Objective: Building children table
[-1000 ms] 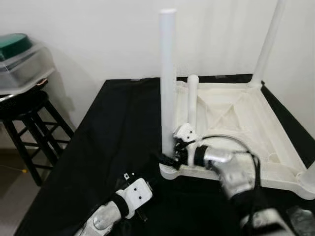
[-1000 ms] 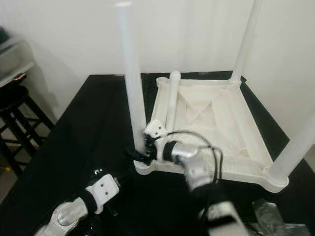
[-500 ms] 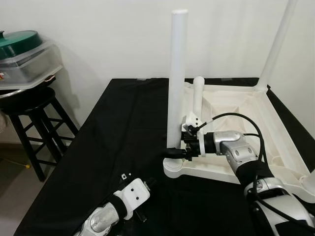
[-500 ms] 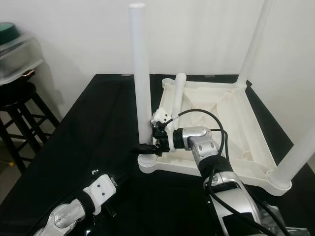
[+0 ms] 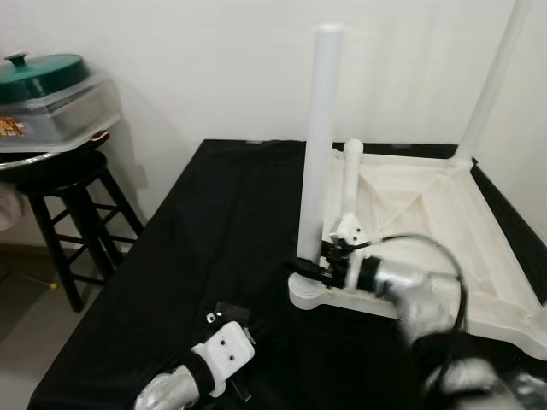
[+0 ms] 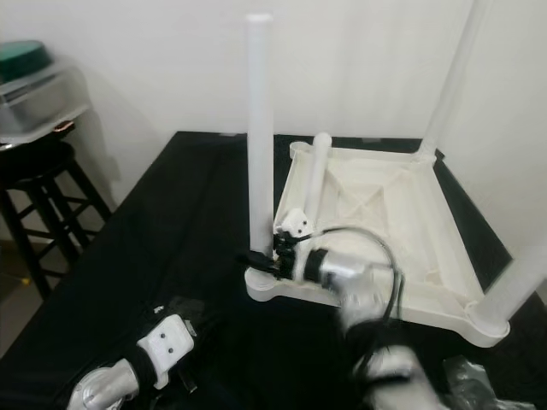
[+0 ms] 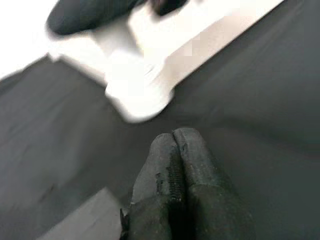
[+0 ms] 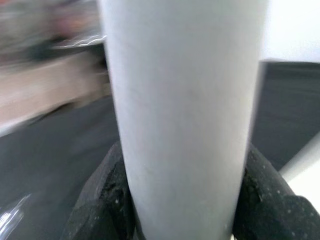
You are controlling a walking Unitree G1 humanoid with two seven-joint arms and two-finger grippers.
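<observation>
On the stool [image 5: 60, 184] we see a lidded bin [image 5: 51, 120], contents unclear. Our right gripper [image 5: 309, 270] pinches the upright leg [image 5: 321, 145]; left gripper [image 7: 174, 150] fingers press together.

A black wooden stool [image 5: 70, 205] stands on the floor beside the black-draped tabletop [image 5: 197, 248], against the white wall [image 5: 214, 68]. On the stool rests a clear plastic storage box [image 5: 51, 120], and a dark green round lid [image 5: 38, 66] sits on top.
</observation>
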